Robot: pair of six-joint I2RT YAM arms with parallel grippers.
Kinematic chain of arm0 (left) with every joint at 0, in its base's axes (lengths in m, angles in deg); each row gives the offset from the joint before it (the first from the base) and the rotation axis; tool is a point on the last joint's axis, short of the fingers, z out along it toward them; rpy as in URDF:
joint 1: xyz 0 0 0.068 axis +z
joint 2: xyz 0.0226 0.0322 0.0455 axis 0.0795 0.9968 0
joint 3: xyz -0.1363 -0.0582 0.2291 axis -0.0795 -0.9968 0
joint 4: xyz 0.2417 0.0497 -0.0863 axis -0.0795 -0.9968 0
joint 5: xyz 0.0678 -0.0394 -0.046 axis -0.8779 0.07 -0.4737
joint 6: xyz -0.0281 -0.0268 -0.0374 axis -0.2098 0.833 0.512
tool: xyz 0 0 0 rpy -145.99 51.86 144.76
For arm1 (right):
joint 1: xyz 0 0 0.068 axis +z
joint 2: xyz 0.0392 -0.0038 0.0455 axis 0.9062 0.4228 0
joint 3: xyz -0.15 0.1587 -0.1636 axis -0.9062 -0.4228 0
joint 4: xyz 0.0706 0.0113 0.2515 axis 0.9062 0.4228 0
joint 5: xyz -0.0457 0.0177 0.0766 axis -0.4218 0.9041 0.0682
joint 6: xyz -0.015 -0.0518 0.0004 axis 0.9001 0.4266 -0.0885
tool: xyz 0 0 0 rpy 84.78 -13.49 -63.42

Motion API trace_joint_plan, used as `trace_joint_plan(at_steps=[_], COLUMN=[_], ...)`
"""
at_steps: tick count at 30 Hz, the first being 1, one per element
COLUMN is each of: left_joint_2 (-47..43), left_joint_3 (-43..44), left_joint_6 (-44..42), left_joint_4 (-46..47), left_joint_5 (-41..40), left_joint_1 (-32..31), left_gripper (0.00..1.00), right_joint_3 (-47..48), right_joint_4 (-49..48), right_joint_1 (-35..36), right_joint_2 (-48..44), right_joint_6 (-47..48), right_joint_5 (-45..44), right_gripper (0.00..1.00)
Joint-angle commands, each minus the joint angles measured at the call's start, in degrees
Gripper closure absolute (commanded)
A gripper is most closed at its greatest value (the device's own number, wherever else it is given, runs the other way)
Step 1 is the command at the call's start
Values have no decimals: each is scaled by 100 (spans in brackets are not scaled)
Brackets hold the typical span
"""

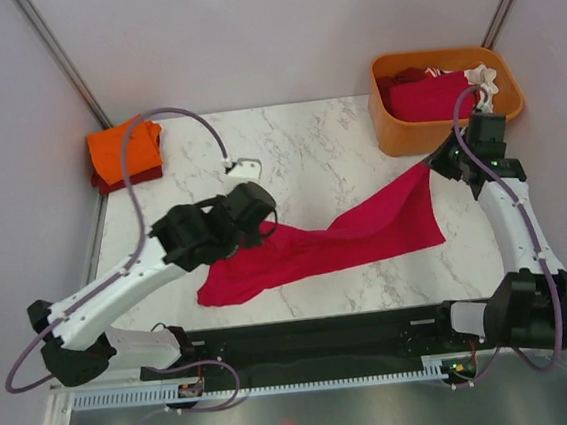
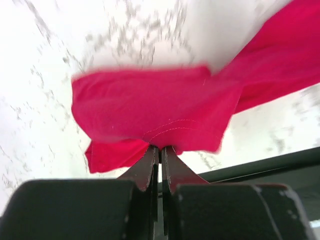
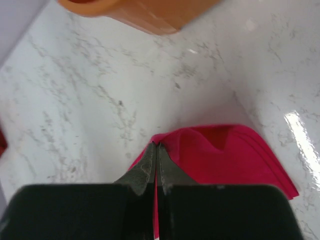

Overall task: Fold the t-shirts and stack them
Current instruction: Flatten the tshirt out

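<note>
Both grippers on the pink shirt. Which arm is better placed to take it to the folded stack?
Left, probably: left gripper pinches the pink shirt nearer the folded stack; right gripper holds it by the orange tub.

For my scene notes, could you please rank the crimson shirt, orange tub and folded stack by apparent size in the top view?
Largest: crimson shirt.
Next: orange tub.
Smallest: folded stack, equally far back as the tub.

A robot lab test cell: plain pale walls (image 1: 246,35) and slanted metal struts (image 1: 63,58) box in a marble-patterned table (image 1: 329,158), the left arm (image 1: 120,288) and right arm (image 1: 513,215) are bolted to a black plate (image 1: 315,335) along its near edge, purple cables (image 1: 168,113) trail loose, and folded t-shirts (image 1: 125,152) and an orange tub (image 1: 396,126) sit at the far corners
</note>
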Motion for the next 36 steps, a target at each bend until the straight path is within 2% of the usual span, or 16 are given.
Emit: trace_joint_plan(at_steps=[1, 7, 10, 14, 17, 19, 20, 25, 30, 34, 36], left_joint_2=[-738, -1503, -1714, -1680, -1610, -1601, -1636, -2066, -2357, -2033, -1839], left_joint_3=[870, 2091, 3110, 4795, 5606, 5845, 5951, 5583, 5161, 4889, 4538], left_joint_6=[-455, -1062, -1422, -2141, -2441, -2565, -2757, -3057, -3417, -3549, -3646], left_joint_4=[-782, -852, -852, -791, -712, -694, -694, -519, -62, 122, 237], left_joint_5=[-436, -523, -576, 10, 485, 741, 1134, 1814, 2649, 2212, 1536], left_joint_1=[-2, -37, -37, -37, 7, 103, 164, 560, 1016, 1035, 1035], left_gripper=[98, 98, 98, 98, 98, 98, 98, 98, 98, 98, 98], right_joint_3=[940, 2546, 3399, 4009, 4396, 4868, 5045, 5355, 5188, 4951, 4662], right_joint_4=[295, 1543, 2088, 2169, 2177, 2370, 2458, 2687, 2678, 2748, 2592], right_joint_1=[5, 5, 22, 101, 110, 163, 198, 540, 813, 857, 857], right_joint_2=[-921, -1783, -2037, -2459, -2776, -2882, -2908, -3531, -3823, -3332, -2937], right_joint_6=[-361, -256, -168, -229, -326, -300, -265, 8, 228, 237, 210], right_joint_5=[546, 591, 617, 451, 99, -225, -409, -1910, -2318, -2056, -1871], right_gripper=[100, 100, 100, 100, 100, 100, 100, 100, 100, 100, 100])
